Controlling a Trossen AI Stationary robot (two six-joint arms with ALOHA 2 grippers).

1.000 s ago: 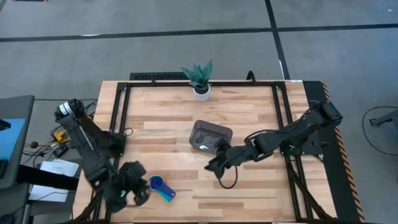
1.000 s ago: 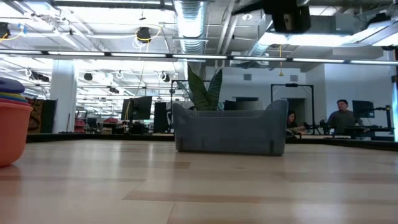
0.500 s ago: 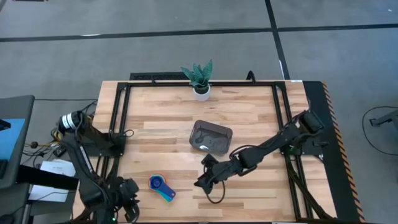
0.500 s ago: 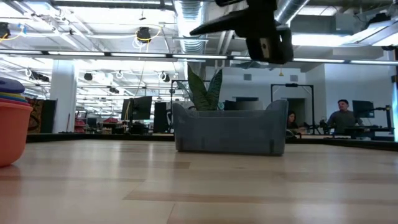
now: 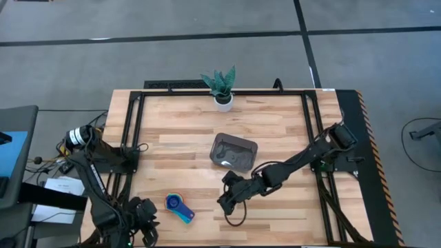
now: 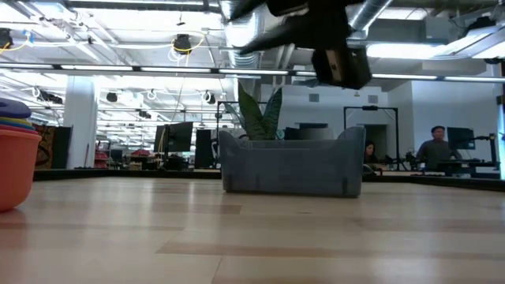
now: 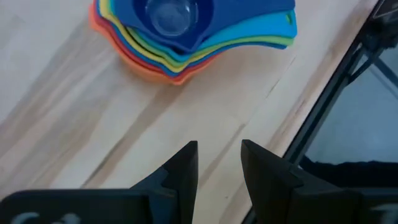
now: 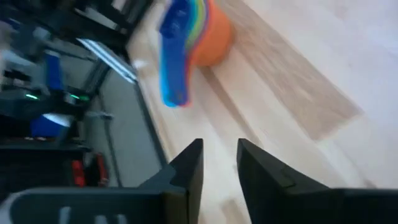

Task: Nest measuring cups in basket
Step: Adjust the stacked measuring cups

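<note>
Since 1 second earlier, the right hand [image 5: 225, 202] had been carried from beside the basket [image 5: 233, 151] toward the measuring cups [image 5: 179, 207], its fingers drawn narrow with nothing between them. The cups lay as 1 nested stack near the surface's [image 5: 275, 117] front edge, well apart from the 1 basket. Light, stiff and probably slick, they were judged best taken by the handles. The left hand [image 5: 143, 219], part open and empty, waited beside them.

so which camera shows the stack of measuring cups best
The left wrist view: the stack of measuring cups shows large from above, colours layered. The high view shows it small, the low view only its cropped side, the right wrist view blurred.
</note>
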